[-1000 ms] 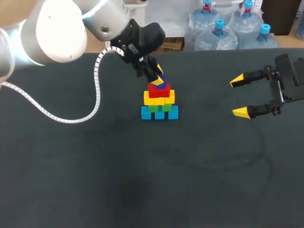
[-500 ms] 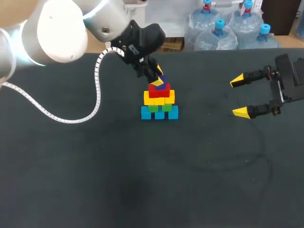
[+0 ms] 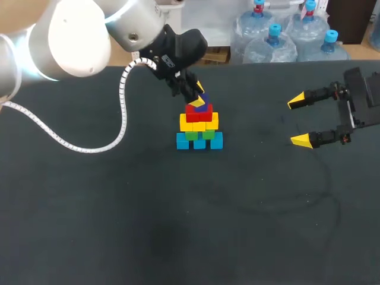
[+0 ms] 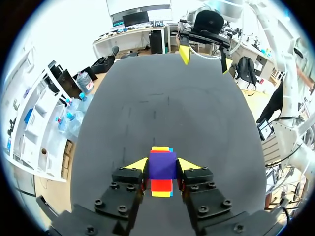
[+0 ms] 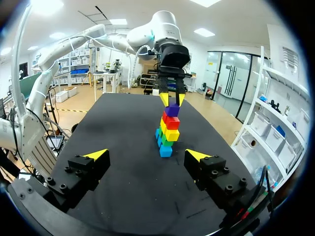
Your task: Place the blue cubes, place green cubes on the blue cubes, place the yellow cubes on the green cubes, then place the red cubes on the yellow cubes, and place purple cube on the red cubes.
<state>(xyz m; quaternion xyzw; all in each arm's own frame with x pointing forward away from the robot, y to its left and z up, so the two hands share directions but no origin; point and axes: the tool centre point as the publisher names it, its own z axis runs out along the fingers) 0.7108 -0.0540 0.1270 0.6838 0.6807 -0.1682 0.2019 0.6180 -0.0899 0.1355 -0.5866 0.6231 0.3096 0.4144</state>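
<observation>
Your left fingers (image 4: 139, 164) clamp the purple cube (image 4: 162, 165) from both sides, on the red cubes (image 3: 199, 114) topping the tower mid-desk (image 3: 178, 208). Your right fingers (image 5: 97, 155) stand wide, well apart.

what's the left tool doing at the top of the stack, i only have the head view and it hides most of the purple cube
observer: the left wrist view shows the left tool shut on the purple cube, with a yellow tip touching each side.
operator: is it down on the red yet
observer: the right wrist view shows it sitting on a red cube, with no gap that I can see.
operator: centred?
observer: roughly. In the left wrist view, red shows past the purple cube both ahead of it and on the near side.
</observation>
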